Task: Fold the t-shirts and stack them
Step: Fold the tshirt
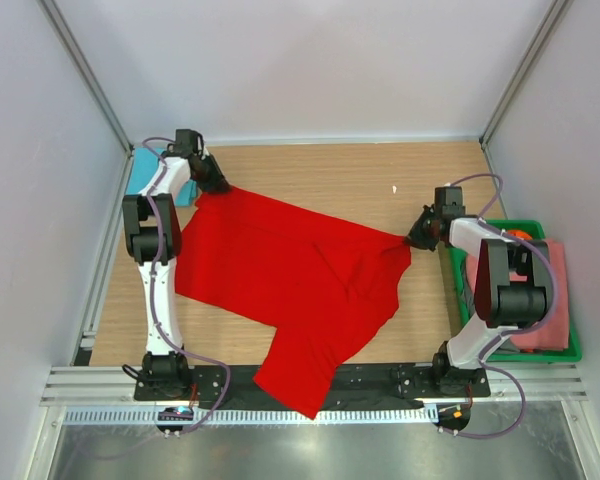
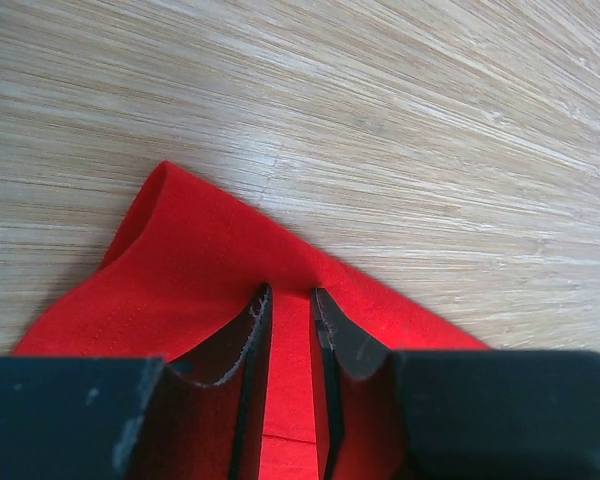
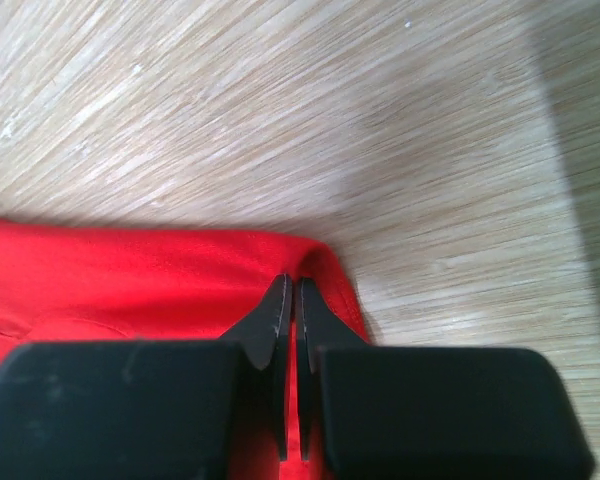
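A bright red t-shirt [image 1: 280,270] lies spread across the wooden table, its lower part hanging over the near edge. My left gripper [image 1: 212,183] is at the shirt's far left corner, and in the left wrist view its fingers [image 2: 292,292] are slightly open over the red cloth [image 2: 200,270]. My right gripper [image 1: 412,238] pinches the shirt's right corner. The right wrist view shows those jaws [image 3: 293,280] shut, with a thin strip of red cloth [image 3: 130,280] between them. A turquoise t-shirt [image 1: 145,170] lies folded behind the left arm.
A green crate [image 1: 570,352] stands at the right edge, holding a salmon pink tee [image 1: 545,300] and a bit of orange cloth [image 1: 520,234]. Grey walls enclose the table on three sides. A small white speck [image 1: 394,189] lies on the far wood.
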Available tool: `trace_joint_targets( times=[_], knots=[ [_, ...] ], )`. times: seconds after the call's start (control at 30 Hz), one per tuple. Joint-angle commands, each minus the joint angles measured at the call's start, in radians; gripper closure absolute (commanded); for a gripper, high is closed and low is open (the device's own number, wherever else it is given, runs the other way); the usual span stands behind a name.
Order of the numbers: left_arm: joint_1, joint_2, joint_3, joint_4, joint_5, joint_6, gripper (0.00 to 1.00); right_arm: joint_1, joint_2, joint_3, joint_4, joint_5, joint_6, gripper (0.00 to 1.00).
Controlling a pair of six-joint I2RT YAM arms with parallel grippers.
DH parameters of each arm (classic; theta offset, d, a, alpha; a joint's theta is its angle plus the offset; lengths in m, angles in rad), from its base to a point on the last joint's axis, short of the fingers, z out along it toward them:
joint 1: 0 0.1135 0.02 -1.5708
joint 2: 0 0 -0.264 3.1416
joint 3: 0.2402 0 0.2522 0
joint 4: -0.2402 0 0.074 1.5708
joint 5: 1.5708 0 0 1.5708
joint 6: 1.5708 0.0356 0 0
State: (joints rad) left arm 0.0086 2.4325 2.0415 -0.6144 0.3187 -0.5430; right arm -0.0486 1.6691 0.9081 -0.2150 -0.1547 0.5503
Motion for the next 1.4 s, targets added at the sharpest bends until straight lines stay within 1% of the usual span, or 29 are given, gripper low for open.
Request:
trace_joint_targets(
  times=[0.0, 0.03, 0.1, 0.17, 0.2, 0.23, 0.27, 0.3, 0.33, 0.37, 0.4, 0.43, 0.5, 0.53, 0.57, 0.6, 0.67, 0.7, 0.77, 0.8, 0.83, 0.9, 0.93, 0.97, 1.03, 1.1, 1.17, 1.3, 1.37],
  knots=[
    [0.007, -0.028, -0.004, -0.021, -0.001, 0.015, 0.76, -0.005, 0.009, 0.017, -0.010, 0.027, -0.059, 0.94],
    [0.005, -0.044, -0.007, -0.021, 0.003, 0.015, 0.74, -0.005, 0.017, 0.024, -0.021, 0.030, -0.056, 0.91],
    [0.004, -0.078, -0.018, -0.015, 0.022, 0.011, 0.68, -0.005, 0.027, 0.041, -0.047, 0.035, -0.053, 0.90],
    [0.002, -0.136, -0.024, -0.016, 0.037, 0.002, 0.65, -0.005, 0.023, 0.063, -0.078, 0.046, -0.055, 0.87],
    [0.001, -0.157, -0.039, -0.016, 0.043, -0.003, 0.64, -0.004, 0.012, 0.072, -0.095, 0.069, -0.055, 0.84],
    [0.001, -0.209, -0.053, -0.013, 0.046, -0.012, 0.62, -0.005, 0.008, 0.086, -0.116, 0.081, -0.055, 0.72],
    [0.001, -0.237, -0.069, -0.016, 0.049, -0.017, 0.61, -0.005, 0.003, 0.125, -0.186, 0.095, -0.052, 0.66],
    [-0.033, -0.265, -0.119, -0.012, 0.048, -0.021, 0.60, -0.005, -0.002, 0.149, -0.226, 0.118, -0.049, 0.60],
    [-0.057, -0.300, -0.147, -0.004, 0.036, -0.026, 0.60, -0.004, -0.015, 0.187, -0.269, 0.132, -0.040, 0.51],
    [-0.074, -0.364, -0.185, 0.004, 0.027, -0.035, 0.60, 0.003, -0.029, 0.201, -0.341, 0.141, -0.036, 0.45],
    [-0.096, -0.401, -0.219, 0.014, 0.019, -0.040, 0.60, 0.007, -0.046, 0.210, -0.372, 0.145, -0.036, 0.41],
    [-0.148, -0.430, -0.283, 0.030, 0.008, -0.044, 0.60, 0.012, -0.089, 0.215, -0.395, 0.156, -0.036, 0.31],
    [-0.214, -0.509, -0.334, 0.030, -0.035, -0.064, 0.60, 0.026, -0.150, 0.207, -0.437, 0.187, -0.036, 0.25],
    [-0.293, -0.529, -0.387, 0.048, -0.049, -0.075, 0.60, 0.032, -0.176, 0.189, -0.438, 0.167, -0.035, 0.24],
    [-0.338, -0.564, -0.411, 0.062, -0.078, -0.096, 0.60, 0.039, -0.236, 0.178, -0.437, 0.121, -0.036, 0.24],
    [-0.433, -0.576, -0.438, 0.112, -0.090, -0.107, 0.60, 0.049, -0.262, 0.164, -0.432, 0.101, -0.030, 0.24],
    [-0.533, -0.587, -0.495, 0.174, -0.127, -0.121, 0.60, 0.049, -0.342, 0.117, -0.411, 0.025, 0.009, 0.25],
    [-0.626, -0.569, -0.497, 0.194, -0.165, -0.126, 0.59, 0.049, -0.374, 0.098, -0.406, 0.011, 0.020, 0.25],
    [-0.712, -0.534, -0.462, 0.208, -0.213, -0.112, 0.57, 0.049, -0.446, 0.065, -0.411, -0.015, 0.033, 0.25],
    [-0.754, -0.511, -0.445, 0.202, -0.277, -0.094, 0.55, 0.049, -0.462, 0.060, -0.426, -0.014, 0.030, 0.26],
    [-0.824, -0.474, -0.425, 0.176, -0.311, -0.054, 0.55, 0.049, -0.480, 0.054, -0.444, -0.009, 0.025, 0.26],
    [-0.902, -0.432, -0.376, 0.133, -0.381, -0.032, 0.52, 0.049, -0.523, 0.043, -0.484, 0.003, 0.020, 0.26],
    [-0.920, -0.396, -0.356, 0.116, -0.412, -0.026, 0.52, 0.055, -0.538, 0.028, -0.498, 0.006, 0.023, 0.26],
    [-0.933, -0.377, -0.339, 0.101, -0.417, -0.026, 0.52, 0.079, -0.554, 0.020, -0.503, 0.006, 0.026, 0.26],
    [-0.972, -0.327, -0.279, 0.047, -0.446, -0.031, 0.52, 0.090, -0.594, 0.003, -0.523, -0.002, 0.036, 0.26],
    [-0.998, -0.299, -0.236, 0.004, -0.464, -0.037, 0.54, 0.096, -0.615, -0.003, -0.538, 0.003, 0.034, 0.26],
    [-1.010, -0.270, -0.222, -0.005, -0.477, -0.051, 0.55, 0.104, -0.635, -0.005, -0.561, 0.010, 0.030, 0.26],
    [-1.032, -0.219, -0.178, -0.067, -0.515, -0.061, 0.61, 0.116, -0.657, -0.002, -0.577, 0.017, 0.025, 0.26],
    [-1.033, -0.207, -0.176, -0.067, -0.526, -0.061, 0.62, 0.122, -0.661, 0.000, -0.578, 0.017, 0.025, 0.26]
  ],
)
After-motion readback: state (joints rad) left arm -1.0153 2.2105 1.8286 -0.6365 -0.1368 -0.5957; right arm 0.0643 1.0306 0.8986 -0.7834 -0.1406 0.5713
